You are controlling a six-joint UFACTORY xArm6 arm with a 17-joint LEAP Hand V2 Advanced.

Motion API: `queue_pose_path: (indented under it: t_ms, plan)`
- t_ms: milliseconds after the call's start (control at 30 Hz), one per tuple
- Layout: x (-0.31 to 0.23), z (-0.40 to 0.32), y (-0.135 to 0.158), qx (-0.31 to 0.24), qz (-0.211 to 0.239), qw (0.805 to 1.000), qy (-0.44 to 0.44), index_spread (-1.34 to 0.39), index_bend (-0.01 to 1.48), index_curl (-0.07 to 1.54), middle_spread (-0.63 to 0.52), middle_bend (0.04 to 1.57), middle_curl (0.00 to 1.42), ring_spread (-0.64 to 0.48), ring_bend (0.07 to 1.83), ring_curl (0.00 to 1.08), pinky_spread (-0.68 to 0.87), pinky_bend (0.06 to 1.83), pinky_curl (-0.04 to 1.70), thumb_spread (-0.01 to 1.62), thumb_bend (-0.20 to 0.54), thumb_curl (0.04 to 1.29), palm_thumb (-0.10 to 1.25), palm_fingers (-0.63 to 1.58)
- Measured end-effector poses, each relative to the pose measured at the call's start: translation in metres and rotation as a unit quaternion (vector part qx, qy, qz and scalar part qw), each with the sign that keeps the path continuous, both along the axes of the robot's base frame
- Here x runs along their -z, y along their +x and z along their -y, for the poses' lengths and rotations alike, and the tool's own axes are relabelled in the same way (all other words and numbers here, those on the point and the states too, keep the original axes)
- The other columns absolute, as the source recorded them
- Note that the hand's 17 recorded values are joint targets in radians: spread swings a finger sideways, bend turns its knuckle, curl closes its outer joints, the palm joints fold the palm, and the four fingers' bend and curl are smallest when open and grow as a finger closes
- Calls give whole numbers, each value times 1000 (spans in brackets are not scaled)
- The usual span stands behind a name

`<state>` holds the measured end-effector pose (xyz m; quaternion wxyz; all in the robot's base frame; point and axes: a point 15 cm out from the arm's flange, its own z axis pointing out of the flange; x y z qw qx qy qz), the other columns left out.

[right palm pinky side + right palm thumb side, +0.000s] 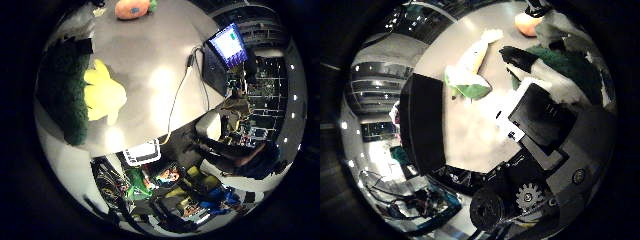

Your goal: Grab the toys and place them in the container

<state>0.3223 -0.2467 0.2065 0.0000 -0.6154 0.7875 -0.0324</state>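
A yellow plush toy (pixel 102 95) lies on the grey tabletop (pixel 150 65) touching a dark green plush toy (pixel 65 92) that sits at the tabletop's edge; both fill a fair part of the little-finger-side view, so they are close under the palm; an orange plush toy (pixel 131 8) lies well apart from them, toward the far edge; in the thumb-side view a green, white and yellow plush toy (pixel 470 75) lies out on the open tabletop, just beside a black container (pixel 422 127) standing at the tabletop's edge; the hand (pixel 540 120) reaches over the surface with its white and black fingers (pixel 520 57) extended rather than curled, holding nothing, one dark fingertip near the green plush; a laptop (pixel 225 52) with a lit screen stands at another edge.
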Motion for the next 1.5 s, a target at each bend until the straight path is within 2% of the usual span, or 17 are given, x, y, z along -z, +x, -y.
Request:
queue_pose_path:
  t_ms: [167, 267, 467, 633, 900, 967, 1133, 1267, 1300, 1367, 1400, 1433, 1467, 1500]
  plan:
    - [-68, -28, 3, -24, 16, 1000, -6, -198, 1123, 660, -84, 1267, 592, -155, 1401, 550, -220, 1245, 703, 868, -17, 643, 1033, 1247]
    - [-108, -59, 16, -51, 39, 998, -7, -197, 1131, 657, -84, 1280, 587, -154, 1409, 547, -221, 1233, 725, 871, -17, 661, 1029, 1242]
    - [-154, -126, 38, -85, 76, 993, 8, -196, 1139, 650, -83, 1293, 574, -154, 1419, 544, -225, 1213, 769, 881, -17, 691, 1018, 1239]
    - [-177, -216, 53, -140, 95, 985, 23, -195, 1144, 646, -82, 1300, 568, -154, 1424, 542, -232, 1194, 803, 883, -18, 705, 1015, 1236]
    - [-186, -378, 44, -243, 115, 961, 65, -194, 1148, 642, -82, 1305, 561, -155, 1427, 540, -232, 1170, 845, 885, -18, 717, 1013, 1235]
    - [-186, -412, 47, -265, 132, 952, 79, -194, 1149, 641, -82, 1306, 560, -156, 1430, 540, -234, 1165, 852, 885, -18, 719, 1012, 1235]
    - [-172, -463, 59, -293, 173, 935, 104, -192, 1154, 641, -87, 1303, 556, -160, 1424, 537, -244, 1133, 857, 936, -29, 695, 938, 1235]
    - [-144, -488, 68, -308, 196, 924, 112, -218, 1071, 619, -100, 1258, 539, -170, 1393, 519, -305, 1072, 800, 978, -35, 641, 866, 1209]
    - [-134, -493, 69, -313, 194, 923, 111, -241, 985, 598, -117, 1223, 528, -178, 1386, 510, -347, 1055, 775, 963, -51, 631, 829, 1115]
    - [-118, -496, 69, -325, 180, 922, 105, -258, 907, 583, -129, 1194, 518, -189, 1372, 501, -381, 1051, 757, 961, -47, 621, 815, 1057]
    - [-112, -496, 69, -335, 174, 921, 101, -331, 774, 599, -159, 1024, 494, -211, 1317, 532, -372, 1125, 831, 998, -40, 591, 801, 427]
    - [-105, -496, 68, -348, 165, 918, 95, -405, 724, 549, -145, 897, 435, -156, 1135, 468, -252, 1029, 810, 1015, -31, 565, 792, 60]
    - [-97, -494, 65, -359, 153, 916, 91, -460, 659, 462, -101, 766, 376, -44, 922, 363, -64, 962, 740, 1023, -34, 539, 777, -101]
    - [-89, -493, 62, -370, 135, 915, 86, -482, 596, 407, -58, 653, 333, 47, 778, 285, 93, 889, 667, 1030, -30, 517, 768, -164]
